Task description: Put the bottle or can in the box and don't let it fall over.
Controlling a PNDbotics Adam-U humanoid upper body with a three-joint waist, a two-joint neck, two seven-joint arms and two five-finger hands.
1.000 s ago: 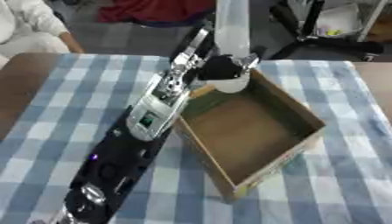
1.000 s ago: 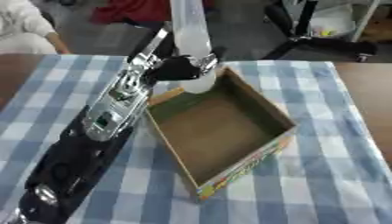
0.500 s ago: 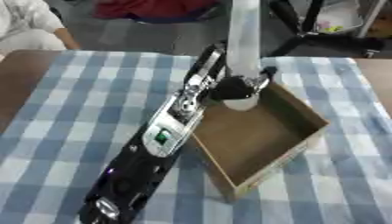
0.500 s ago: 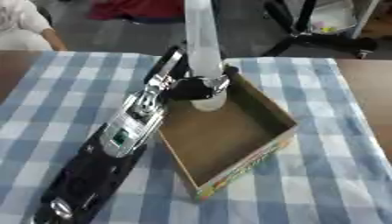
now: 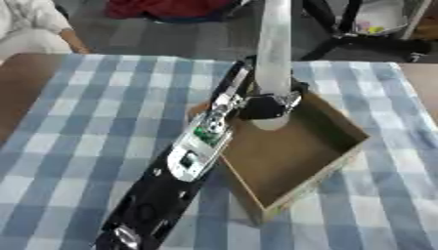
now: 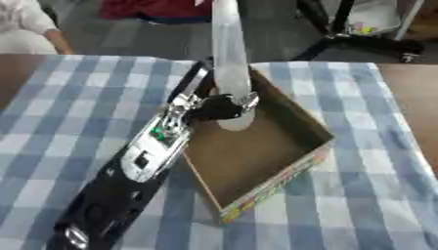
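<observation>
A tall pale bottle [image 5: 273,53] stands upright with its base over the far corner of an open cardboard box [image 5: 318,161] on the blue checked tablecloth. My left hand [image 5: 267,105] is shut on the bottle's lower part, its dark fingers wrapped round it. The left arm [image 5: 184,161] runs from the lower left up to the box. Whether the bottle's base touches the box floor I cannot tell. The right hand shows in neither view.
The table's brown edge [image 5: 21,93] shows at the left. A person sits at the far left corner [image 5: 30,29]. Black stand legs [image 5: 342,29] and red cloth [image 5: 163,7] lie on the floor beyond the table.
The left hand with the bottle has moved toward me and down, from beyond the box's far edge to over its far inner corner. The whole picture has hardly shifted.
</observation>
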